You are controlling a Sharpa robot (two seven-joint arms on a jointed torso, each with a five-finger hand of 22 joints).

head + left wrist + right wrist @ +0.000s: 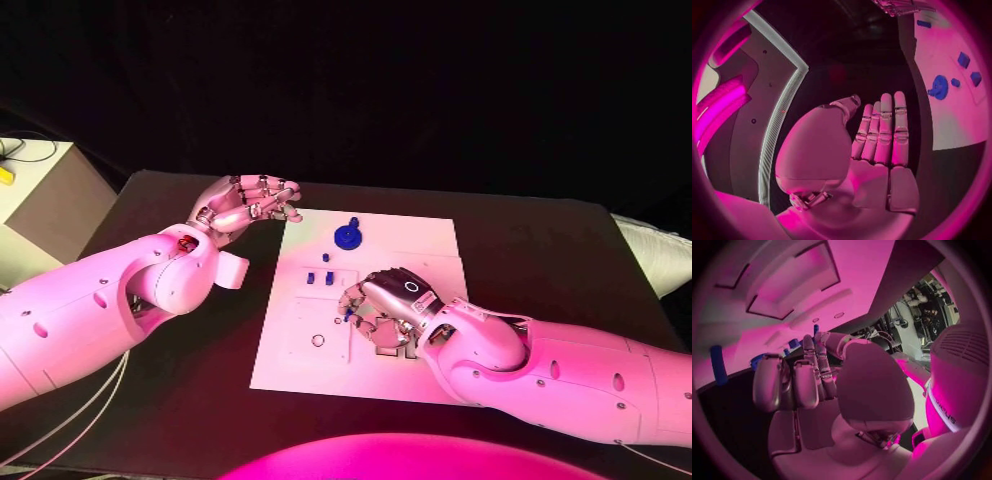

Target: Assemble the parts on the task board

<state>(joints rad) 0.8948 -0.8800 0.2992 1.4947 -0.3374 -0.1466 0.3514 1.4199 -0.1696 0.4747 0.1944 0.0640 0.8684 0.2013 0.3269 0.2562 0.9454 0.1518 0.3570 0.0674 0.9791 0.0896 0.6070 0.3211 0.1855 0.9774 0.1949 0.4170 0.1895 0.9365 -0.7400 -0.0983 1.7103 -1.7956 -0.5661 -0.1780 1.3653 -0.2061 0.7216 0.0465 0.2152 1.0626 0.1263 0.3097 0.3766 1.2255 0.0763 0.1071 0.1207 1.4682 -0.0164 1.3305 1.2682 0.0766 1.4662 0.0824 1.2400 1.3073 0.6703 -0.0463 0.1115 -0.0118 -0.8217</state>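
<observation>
A: How far along does the assembly look?

B: Early to middling, I'd judge. On the task board (418, 235) a round blue gear-like part (348, 237) sits near the far edge, and a few small blue pieces (319, 277) lie together nearer the middle. Whether the gear is seated or merely laid there, I cannot tell. There are open recesses at the near end of the board, and a small ring-shaped opening (317, 341) with nothing in it, so fitting work seems left.

A: What is the right hand doing?

B: The right hand (387, 303) is down over the middle of the board, fingers curled in toward its surface, just beside the small blue pieces. A speck of blue shows at its fingertips in the head view, and the right wrist view shows blue bits close beyond the fingers. Whether it pinches one of them or only touches, I cannot tell.

A: And the left?

B: The left hand (248, 203) is raised beside the board's far left corner, above the desk (534, 230), holding nothing. The left wrist view shows its fingers (882, 132) straight and lying side by side, thumb apart.
</observation>
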